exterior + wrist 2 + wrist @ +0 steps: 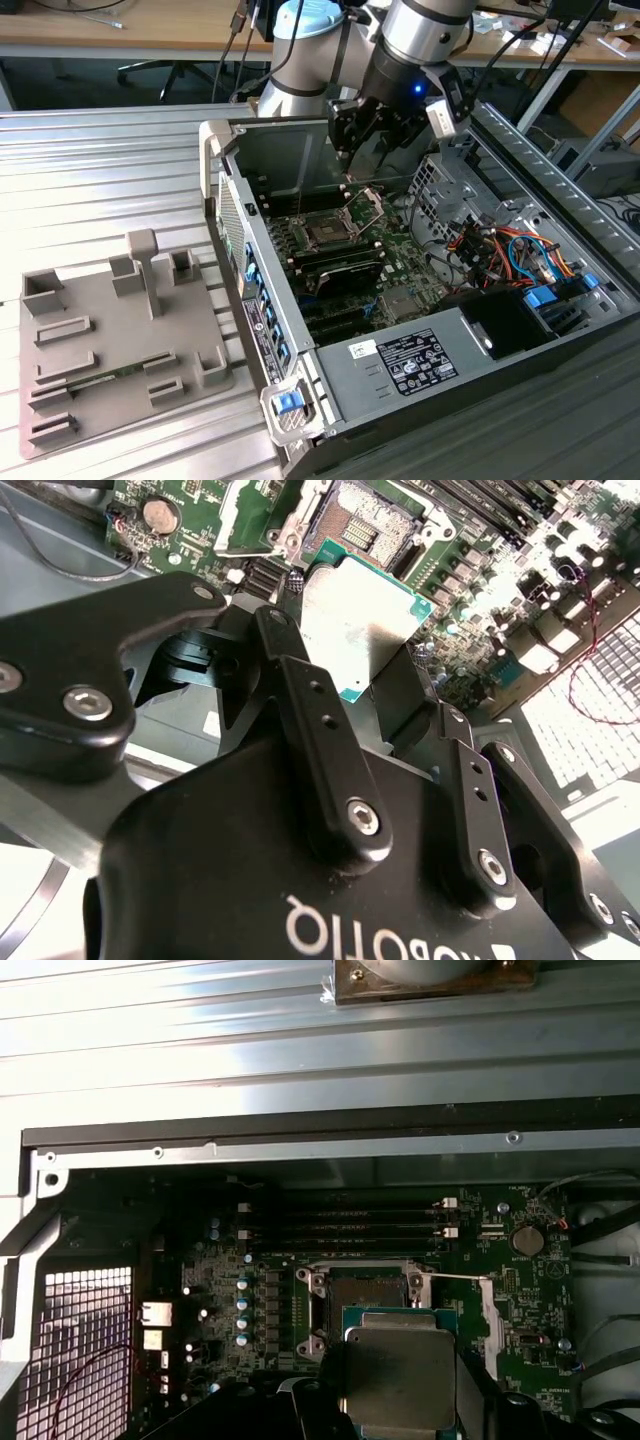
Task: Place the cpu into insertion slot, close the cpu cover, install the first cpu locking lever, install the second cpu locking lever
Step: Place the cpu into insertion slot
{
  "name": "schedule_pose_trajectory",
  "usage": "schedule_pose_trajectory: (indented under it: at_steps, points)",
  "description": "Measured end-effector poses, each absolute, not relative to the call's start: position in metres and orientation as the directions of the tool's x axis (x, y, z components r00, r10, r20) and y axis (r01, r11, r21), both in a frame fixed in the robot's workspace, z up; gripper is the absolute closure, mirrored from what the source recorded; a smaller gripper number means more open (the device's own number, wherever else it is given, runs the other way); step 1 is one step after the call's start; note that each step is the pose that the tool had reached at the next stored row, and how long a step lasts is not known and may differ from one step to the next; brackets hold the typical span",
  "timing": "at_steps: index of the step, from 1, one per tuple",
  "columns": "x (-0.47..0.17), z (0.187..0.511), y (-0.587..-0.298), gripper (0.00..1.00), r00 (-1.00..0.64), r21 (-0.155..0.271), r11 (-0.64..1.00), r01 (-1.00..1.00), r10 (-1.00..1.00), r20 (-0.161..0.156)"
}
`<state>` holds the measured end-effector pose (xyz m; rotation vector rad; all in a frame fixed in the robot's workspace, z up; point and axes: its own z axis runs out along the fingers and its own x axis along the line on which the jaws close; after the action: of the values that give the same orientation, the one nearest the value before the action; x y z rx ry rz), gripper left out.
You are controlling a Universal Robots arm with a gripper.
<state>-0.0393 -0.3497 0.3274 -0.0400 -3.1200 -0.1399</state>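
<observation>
My gripper point(360, 140) hangs inside the open computer case, shut on the cpu point(358, 630), a flat square chip with a silvery face and a green rim. In both wrist views the cpu point(400, 1365) hovers just short of the insertion slot point(365, 1292), apart from it. The insertion slot point(365, 522) is a dark square socket with a metal rim on the green board; in the exterior view the slot point(325, 232) lies below and to the left of the gripper. The cpu cover point(368, 205) stands tilted open beside the socket. A thin lever wire point(455, 1277) sticks out at the socket's edge.
Long black memory slots point(345, 1222) run past the socket. The case's metal wall point(290, 150) rises behind the gripper. Coloured cables point(500, 250) and a drive cage fill the exterior view's right. A grey fixture plate point(110, 340) with blocks lies on the ribbed table at the left.
</observation>
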Motion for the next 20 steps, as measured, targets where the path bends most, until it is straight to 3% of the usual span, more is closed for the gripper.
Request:
schedule_pose_trajectory:
  at_steps: [20]
  points:
    - [-0.0393, 0.3227, -0.3497, 0.47, -1.0, 0.089, 0.996, 0.026, 0.025, 0.019]
